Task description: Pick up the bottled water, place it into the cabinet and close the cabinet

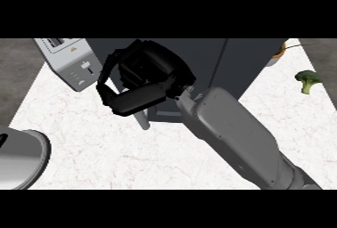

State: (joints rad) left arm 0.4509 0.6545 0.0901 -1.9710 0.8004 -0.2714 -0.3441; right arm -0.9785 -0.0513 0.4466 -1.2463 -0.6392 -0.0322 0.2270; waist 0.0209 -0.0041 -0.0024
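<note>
Black right hand (141, 80) curled before the dark cabinet (223, 62), perhaps hiding something in its grip, toaster (69, 62) left, broccoli (307, 80) on marble bench (99, 147).

White marbled counter (99, 151), matt dark cabinet (250, 62), brushed-metal toaster (72, 67).

The single head view looked steeply down on the white marbled tabletop (99, 151) from above and just behind it. It sat close: the grey forearm (230, 133) rose from the lower right, while the dark cabinet (244, 62) filled the upper middle of the frame.
</note>
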